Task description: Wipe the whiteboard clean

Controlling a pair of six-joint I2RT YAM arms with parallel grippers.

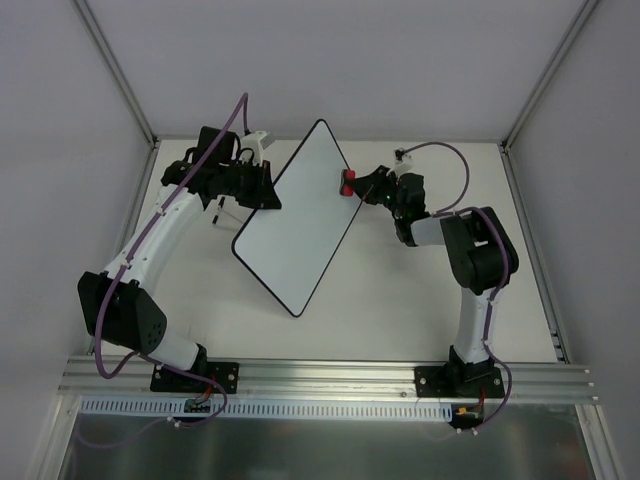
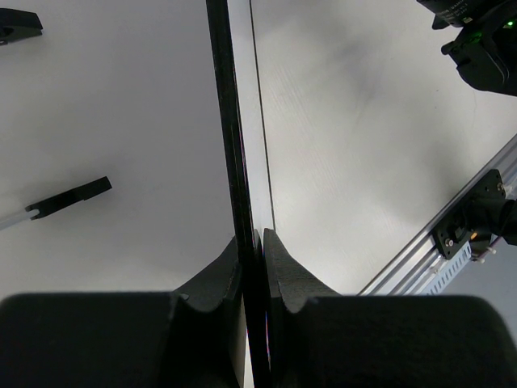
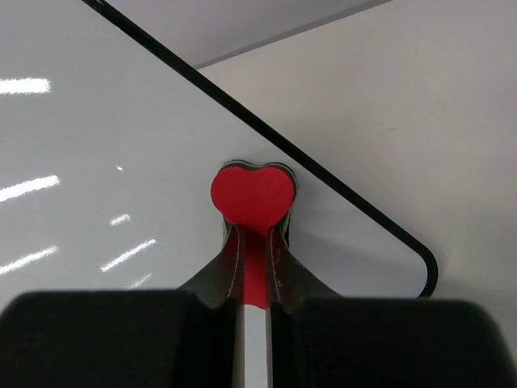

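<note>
The whiteboard (image 1: 300, 215) is a white board with a thin black rim, held up slantwise over the middle of the table, and its face shows no writing. My left gripper (image 1: 268, 190) is shut on its left edge; in the left wrist view the rim (image 2: 234, 145) runs edge-on between the fingers (image 2: 287, 271). My right gripper (image 1: 352, 186) is shut on a small red eraser (image 1: 348, 182) at the board's right edge. In the right wrist view the eraser (image 3: 251, 194) rests on the board (image 3: 105, 162) near a rounded corner.
A black marker cap (image 2: 73, 196) with a white barrel lies on the table left of the board. Another black piece (image 2: 18, 24) lies further off. The aluminium rail (image 1: 320, 380) with the arm bases runs along the near edge. Grey walls enclose the table.
</note>
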